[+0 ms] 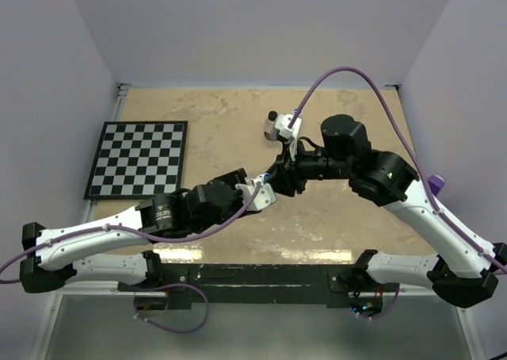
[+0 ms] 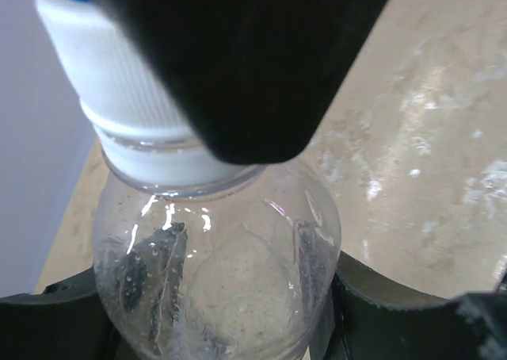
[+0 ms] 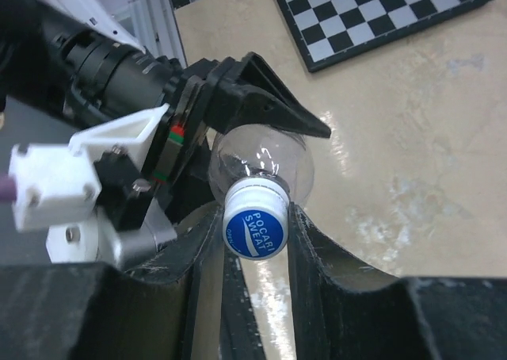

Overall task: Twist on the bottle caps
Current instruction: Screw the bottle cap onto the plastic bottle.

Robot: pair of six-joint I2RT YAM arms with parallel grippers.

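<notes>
Bottle cap [image 3: 255, 229], blue-topped: seated on neck of clear bottle [image 3: 261, 163], over mid-counter [image 1: 348, 122], at 3 o'clock from checkerboard [image 1: 139, 158]. Pinched narrow in right tool [image 3: 255, 233]; bottle body clamped by left tool [image 2: 214, 328]. Probably mid-tightening; cannot tell whether threaded home. Another bottle, black-capped, at back of counter.

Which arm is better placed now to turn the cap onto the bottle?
Right. The right hand clamps the blue-and-white cap from both sides; the left hand grips the clear bottle and can hold it steady.
</notes>
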